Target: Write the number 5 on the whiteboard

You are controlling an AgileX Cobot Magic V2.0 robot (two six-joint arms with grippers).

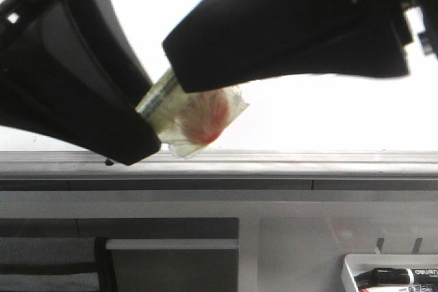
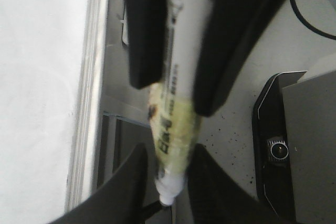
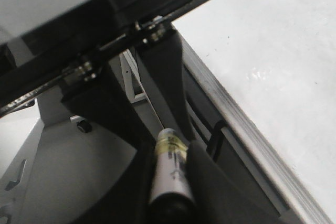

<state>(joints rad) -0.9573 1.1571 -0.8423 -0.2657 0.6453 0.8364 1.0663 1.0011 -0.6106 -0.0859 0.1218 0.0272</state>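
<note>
A white marker (image 1: 161, 96) wrapped in yellowish tape, with a crumpled flap showing a red blotch, hangs between my two grippers in front of the whiteboard (image 1: 321, 117). My left gripper (image 1: 145, 125) is shut on the marker's white end, which also shows in the left wrist view (image 2: 170, 179). My right gripper (image 1: 183, 78) is shut on the marker's barrel near its black cap (image 3: 169, 205). The whiteboard's grey edge rail (image 1: 287, 163) runs just beneath. No number 5 shows on the visible board; the arms hide much of it.
A small white tray (image 1: 350, 271) holding markers sits at the lower right, below the rail. Grey frame panels and a dark slot lie under the board. A black housing (image 2: 270, 150) stands beside my left gripper on speckled grey floor.
</note>
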